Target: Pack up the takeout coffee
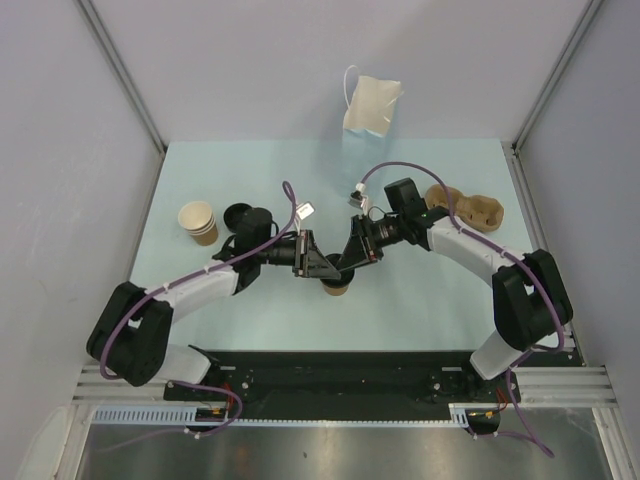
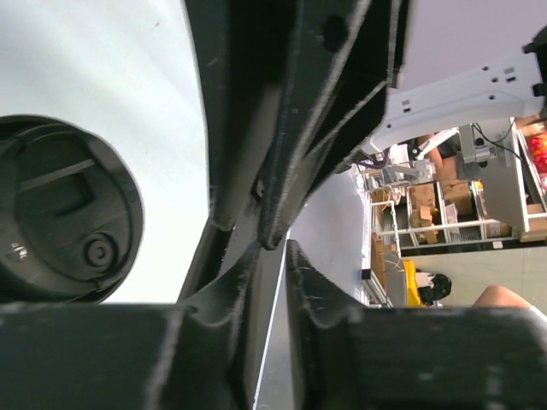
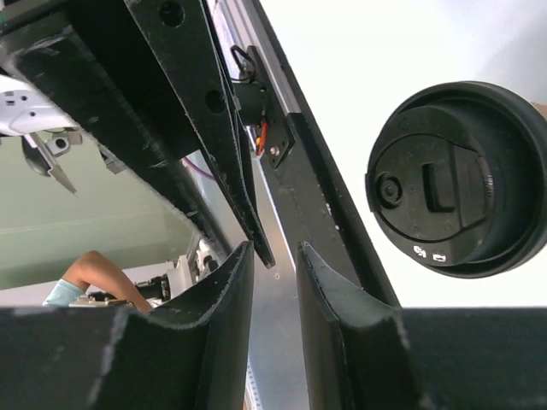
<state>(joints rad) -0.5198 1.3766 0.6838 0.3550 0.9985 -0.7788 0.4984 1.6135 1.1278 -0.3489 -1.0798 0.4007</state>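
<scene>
The takeout coffee [image 1: 336,288] stands lidded on the table [image 1: 420,310], far from the white bag [image 1: 371,104] (packing not begun). Left gripper [image 1: 322,266] and right gripper [image 1: 349,262] flank it, nearly clenched on nothing.

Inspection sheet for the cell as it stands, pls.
Surface: light blue table, no spills seen.
Job's things: takeout coffee upright at centre, black lid on, partly under both pincers.
Clutter: stack of tan cups and loose black lid at left; brown pulp tray at right; white paper bag at the far edge.
Grippers: left pincer and right pincer meet above the cup. Each has a narrow gap between its jaws and the lid lies beside it, not between them.
Cables: purple cable runs along each arm, not snagged.
Surroundings: grey walls; a person's arm shows in both wrist views.
</scene>
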